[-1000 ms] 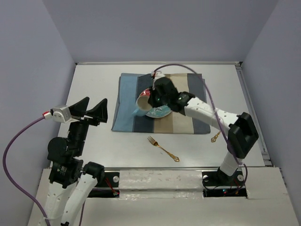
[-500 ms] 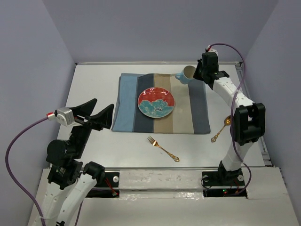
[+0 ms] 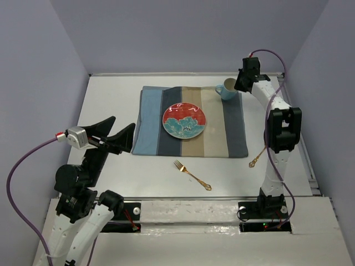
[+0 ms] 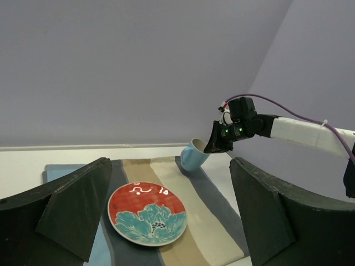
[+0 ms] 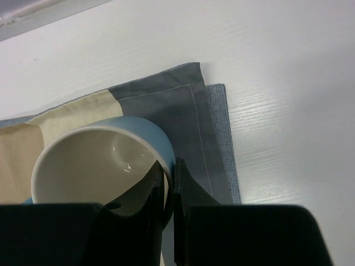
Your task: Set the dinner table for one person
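The blue mug (image 3: 226, 88) hangs tilted over the far right corner of the striped placemat (image 3: 150, 122). My right gripper (image 3: 237, 84) is shut on its rim, one finger inside and one outside, as the right wrist view shows on the mug (image 5: 94, 160) and gripper (image 5: 173, 183). Whether the mug's base touches the mat, I cannot tell. A red and teal plate (image 3: 184, 121) lies at the placemat's centre. My left gripper (image 3: 120, 131) is open and holds nothing, raised over the near left of the white dinner table (image 3: 111, 100).
A gold fork (image 3: 192, 174) lies on the table in front of the placemat. A gold spoon (image 3: 255, 161) lies to the near right, partly behind the right arm. Tall walls border the table at the back and on both sides.
My right gripper carried the mug from above the plate to the far right corner of the placemat and has come lower there. The left arm shifted only slightly.
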You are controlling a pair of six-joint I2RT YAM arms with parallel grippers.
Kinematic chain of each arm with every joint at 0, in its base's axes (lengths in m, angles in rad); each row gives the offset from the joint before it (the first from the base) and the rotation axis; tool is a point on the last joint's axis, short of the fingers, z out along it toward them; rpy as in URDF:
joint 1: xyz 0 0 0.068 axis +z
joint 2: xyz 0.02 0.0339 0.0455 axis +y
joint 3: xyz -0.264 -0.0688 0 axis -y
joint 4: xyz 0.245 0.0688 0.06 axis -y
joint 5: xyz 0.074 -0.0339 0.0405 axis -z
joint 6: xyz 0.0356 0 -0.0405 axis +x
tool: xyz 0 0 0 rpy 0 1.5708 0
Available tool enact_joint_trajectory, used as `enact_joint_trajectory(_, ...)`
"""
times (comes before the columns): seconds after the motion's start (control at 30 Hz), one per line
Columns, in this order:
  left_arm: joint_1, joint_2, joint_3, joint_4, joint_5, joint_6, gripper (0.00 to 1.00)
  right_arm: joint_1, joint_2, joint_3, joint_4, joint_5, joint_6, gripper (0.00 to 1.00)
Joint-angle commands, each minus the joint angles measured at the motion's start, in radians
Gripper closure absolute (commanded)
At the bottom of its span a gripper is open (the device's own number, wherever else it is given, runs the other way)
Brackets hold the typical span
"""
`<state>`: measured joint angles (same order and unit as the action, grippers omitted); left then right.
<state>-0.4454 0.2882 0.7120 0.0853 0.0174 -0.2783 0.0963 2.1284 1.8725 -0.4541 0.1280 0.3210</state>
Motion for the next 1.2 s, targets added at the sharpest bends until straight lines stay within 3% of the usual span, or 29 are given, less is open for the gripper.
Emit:
enact_joint_trajectory(0.0,-0.006,0.005,0.006,0.039,-0.004,0.008,0.01,-0.010,0.010,0.085,0.020,-0.001,-0.016,1.00)
enact_joint_trajectory(0.33,-0.006,0.028,0.004,0.039,0.000,0.011,0.01,-0.029,0.079,0.122,-0.001,-0.008,-0.014,1.00)
enact_joint_trajectory(0.4,-0.006,0.029,0.004,0.039,-0.002,0.010,0.01,-0.029,0.080,0.137,-0.011,-0.007,-0.017,0.93)
enact_joint_trajectory(0.53,-0.004,0.031,0.004,0.039,0.003,0.010,0.01,-0.029,0.059,0.172,-0.058,-0.045,-0.028,0.60)
enact_joint_trajectory(0.6,-0.004,0.029,0.004,0.039,0.003,0.010,0.01,-0.029,0.041,0.180,-0.072,-0.067,-0.030,0.52)
enact_joint_trajectory(0.8,0.001,0.029,0.003,0.041,0.001,0.005,0.01,-0.005,-0.117,0.088,-0.071,-0.151,-0.016,0.47)
enact_joint_trajectory(0.97,0.010,0.020,0.004,0.037,-0.007,0.011,0.01,0.184,-0.396,-0.255,0.064,-0.186,-0.016,0.50)
enact_joint_trajectory(1.1,0.010,0.017,0.003,0.036,-0.007,0.011,0.01,0.442,-0.604,-0.717,0.274,-0.212,-0.022,0.53)
enact_joint_trajectory(1.17,0.011,0.022,0.003,0.036,-0.007,0.011,0.01,0.590,-0.659,-0.811,0.284,-0.190,-0.020,0.53)
